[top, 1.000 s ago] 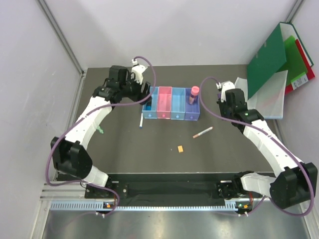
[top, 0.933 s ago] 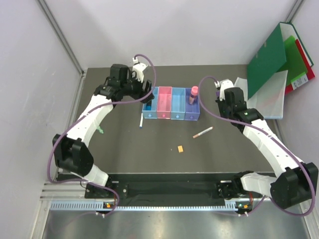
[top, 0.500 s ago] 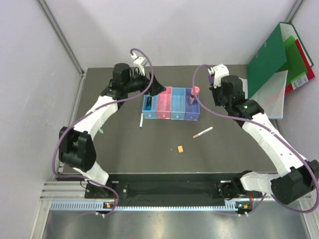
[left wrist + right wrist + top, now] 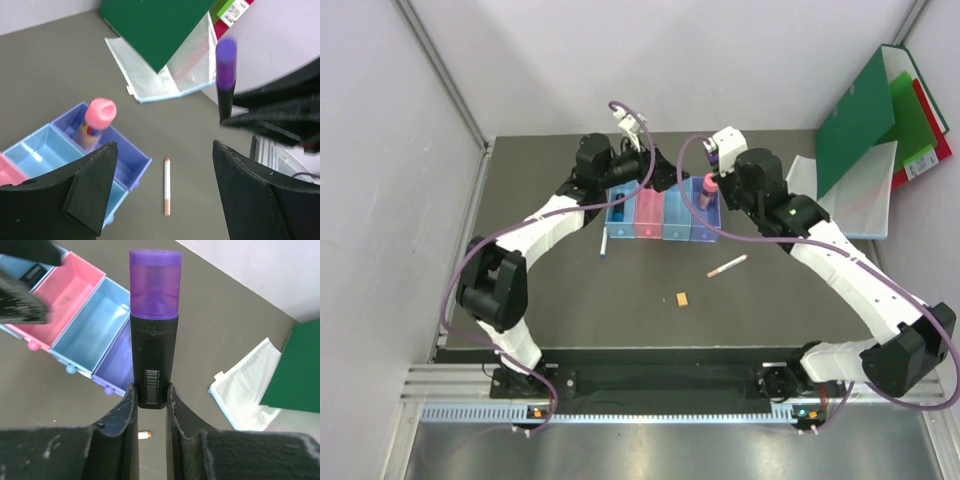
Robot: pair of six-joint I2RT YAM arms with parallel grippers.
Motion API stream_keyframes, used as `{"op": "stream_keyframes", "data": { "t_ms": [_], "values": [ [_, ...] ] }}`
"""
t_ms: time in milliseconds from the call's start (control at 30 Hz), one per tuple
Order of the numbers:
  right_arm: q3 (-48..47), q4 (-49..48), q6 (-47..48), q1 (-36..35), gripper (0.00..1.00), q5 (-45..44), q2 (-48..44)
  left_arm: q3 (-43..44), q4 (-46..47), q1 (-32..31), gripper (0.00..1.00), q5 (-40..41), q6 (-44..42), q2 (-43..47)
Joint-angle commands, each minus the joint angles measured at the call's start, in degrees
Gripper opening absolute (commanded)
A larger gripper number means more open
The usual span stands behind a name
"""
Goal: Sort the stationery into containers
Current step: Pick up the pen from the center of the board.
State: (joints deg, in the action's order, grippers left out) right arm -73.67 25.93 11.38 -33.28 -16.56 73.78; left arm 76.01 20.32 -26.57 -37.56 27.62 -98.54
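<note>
The right gripper (image 4: 150, 388) clamped the purple marker (image 4: 152, 335) by its tail (cap at twelve o'clock), seemingly for dropping into the bins (image 4: 82, 307) at ten o'clock; the left gripper (image 4: 164, 146) hung wide, empty.

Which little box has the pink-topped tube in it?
The purple box at the row's right end. Only it holds the pink-topped tube.

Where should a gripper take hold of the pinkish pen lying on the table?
Mid-barrel, coming straight down from above and closing across its length. The pinkish pen lies flat and diagonal on the table, nothing touching it, so both sides of the barrel look free.
</note>
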Motion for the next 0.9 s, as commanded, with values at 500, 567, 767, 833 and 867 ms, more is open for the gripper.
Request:
{"op": "stream_keyframes", "data": {
  "t_ms": [500,567,767,833,867],
  "values": [
    [-2.80,-5.01,1.81,-4.52,0.00,-1.37,2.77,6.43,8.16,-2.61,0.80,0.03,3.67,-2.89],
    [-2.62,-5.28,1.98,-4.52,0.00,-1.46,2.86,6.26,8.42,-2.70,0.80,-0.23,4.29,-2.71],
    [-3.32,-5.54,1.89,-4.96,0.00,-1.20,3.48,7.31,8.95,-3.67,0.78,-0.23,4.73,-3.50],
    [-3.94,-5.72,1.89,-5.04,0.00,-1.46,3.74,7.75,9.13,-3.84,0.77,-0.14,4.73,-3.85],
    [-4.11,-5.81,2.07,-5.04,0.00,-1.37,3.83,7.93,9.30,-3.93,0.77,-0.14,4.73,-4.29]
  ]
}}
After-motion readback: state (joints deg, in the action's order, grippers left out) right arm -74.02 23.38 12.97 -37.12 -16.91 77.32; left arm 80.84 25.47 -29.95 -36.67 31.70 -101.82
